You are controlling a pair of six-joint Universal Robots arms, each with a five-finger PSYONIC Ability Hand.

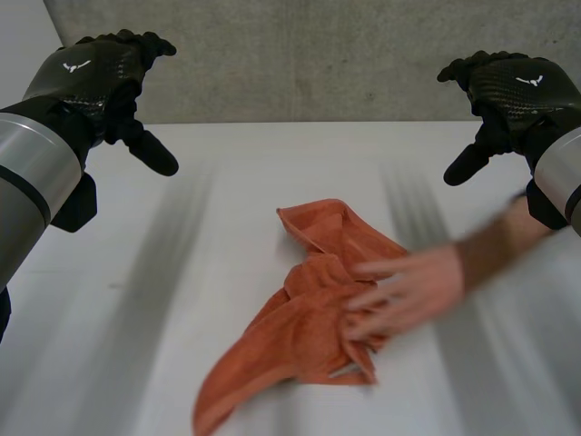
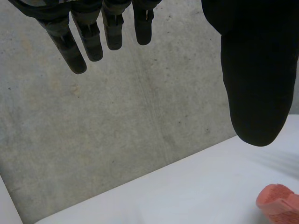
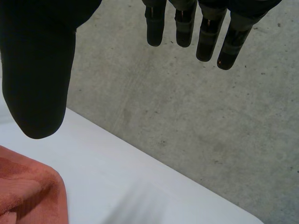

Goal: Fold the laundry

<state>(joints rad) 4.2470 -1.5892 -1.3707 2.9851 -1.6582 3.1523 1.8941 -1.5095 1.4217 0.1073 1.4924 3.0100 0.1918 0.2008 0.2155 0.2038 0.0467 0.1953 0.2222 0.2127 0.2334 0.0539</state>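
Left hand (image 1: pixel 98 80): above counter (image 1: pixel 182 300), fingers spread, empty. Crumpled orange towel (image 1: pixel 300 331): mid-counter, w/ a person's hand (image 1: pixel 408 292) on it. Right hand (image 1: pixel 508 86): above counter, spread, empty. Risk: reaching in now could hit the person; bunched layers may snag.

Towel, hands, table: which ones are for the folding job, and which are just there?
For the job: towel, crumpled on the table; left hand, open; right hand, open.
Just there: person's hand over the towel; wall behind.
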